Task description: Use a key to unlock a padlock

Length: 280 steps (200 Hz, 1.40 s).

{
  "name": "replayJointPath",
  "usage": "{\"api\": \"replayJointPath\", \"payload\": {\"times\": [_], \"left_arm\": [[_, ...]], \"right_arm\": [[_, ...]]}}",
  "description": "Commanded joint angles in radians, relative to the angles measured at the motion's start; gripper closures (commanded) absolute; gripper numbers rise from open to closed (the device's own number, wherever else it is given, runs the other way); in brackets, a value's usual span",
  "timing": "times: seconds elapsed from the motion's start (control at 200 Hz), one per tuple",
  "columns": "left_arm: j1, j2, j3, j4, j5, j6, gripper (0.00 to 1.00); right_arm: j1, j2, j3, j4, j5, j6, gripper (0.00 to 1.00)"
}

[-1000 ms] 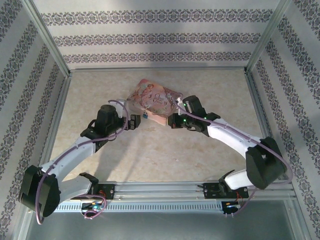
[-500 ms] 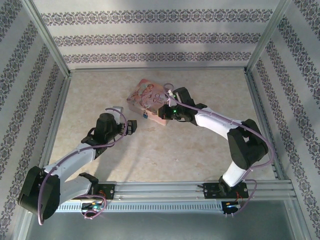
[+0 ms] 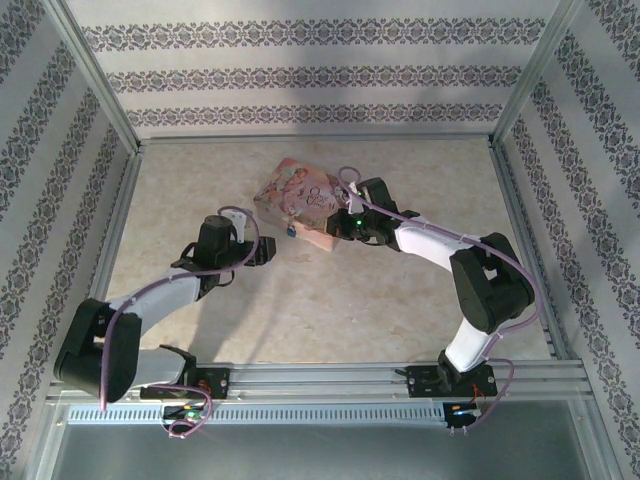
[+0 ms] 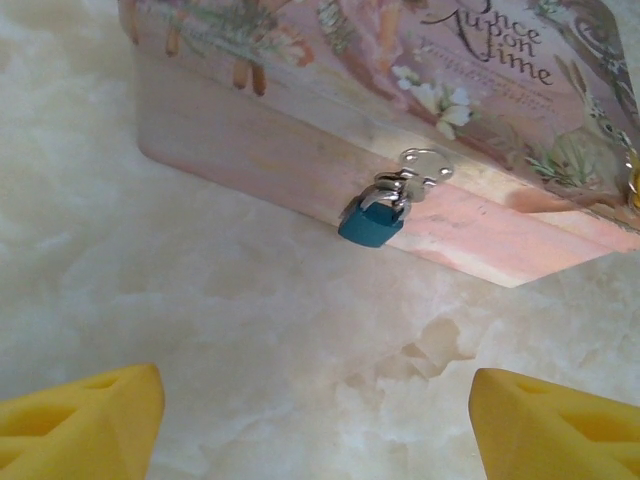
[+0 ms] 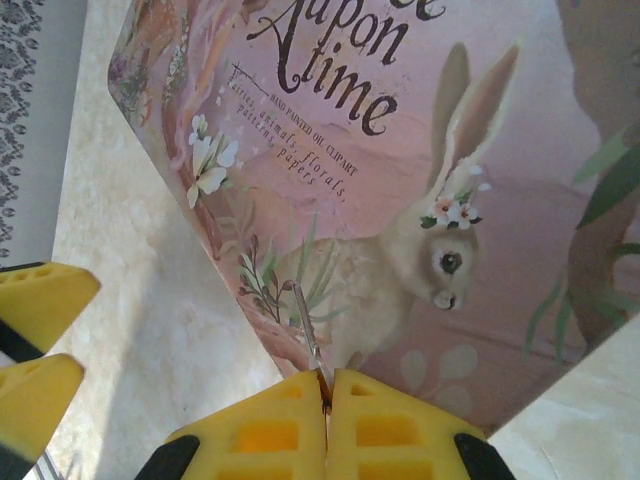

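The likeliest failure is the tiny blue-teal padlock (image 4: 372, 222) with its silvery shackle swinging away as the key arrives. It hangs free from a small silvery hasp (image 4: 425, 165) on the front wall of the flat pink illustrated tin box (image 4: 250, 140), just above the pale marbled table (image 4: 200, 300), and nothing steadies it. The left gripper (image 4: 315, 430) hovers near the padlock, its yellow fingers spread wide and touching nothing, so a push from the key would probably rock the lock or shove the light tin across the table. The keyhole cannot be seen in the left wrist view, so lining up with it looks like guesswork from here. The right gripper (image 5: 325, 400) has its yellow pads pressed tight together on a thin metallic sliver, which I take to be the key (image 5: 308, 335). The sliver sticks out edge-on over the tin's rabbit-painted lid, well apart from the padlock on the front wall. With so slim a piece pinched so close to the fingertips, it could twist or slip in the pinch, or skid along the lid instead of reaching the lock.
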Motion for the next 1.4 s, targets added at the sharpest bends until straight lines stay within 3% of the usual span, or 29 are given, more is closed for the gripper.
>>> {"api": "replayJointPath", "payload": {"times": [0.0,0.33,0.585,0.785,1.084,1.394], "left_arm": [[0.028,0.054,0.043,0.074,0.143,-0.048,0.22],[0.034,0.173,0.088,0.135,0.235,-0.045,0.24],[0.033,0.277,0.117,0.192,0.376,-0.042,0.33],[0.033,0.336,0.114,0.275,0.383,-0.050,0.34],[0.033,0.396,0.122,0.371,0.395,-0.056,0.34],[0.032,0.472,0.151,0.431,0.429,-0.080,0.34]], "right_arm": [[-0.014,0.015,-0.026,0.007,-0.015,0.009,1.00],[-0.047,-0.009,-0.102,-0.014,0.022,0.013,1.00],[-0.052,-0.042,-0.152,-0.020,0.029,0.015,1.00],[-0.047,-0.063,-0.163,0.001,0.002,0.019,1.00],[-0.017,-0.107,-0.063,0.002,-0.022,0.006,1.00],[0.024,0.007,0.060,0.042,-0.023,0.002,1.00]]}}
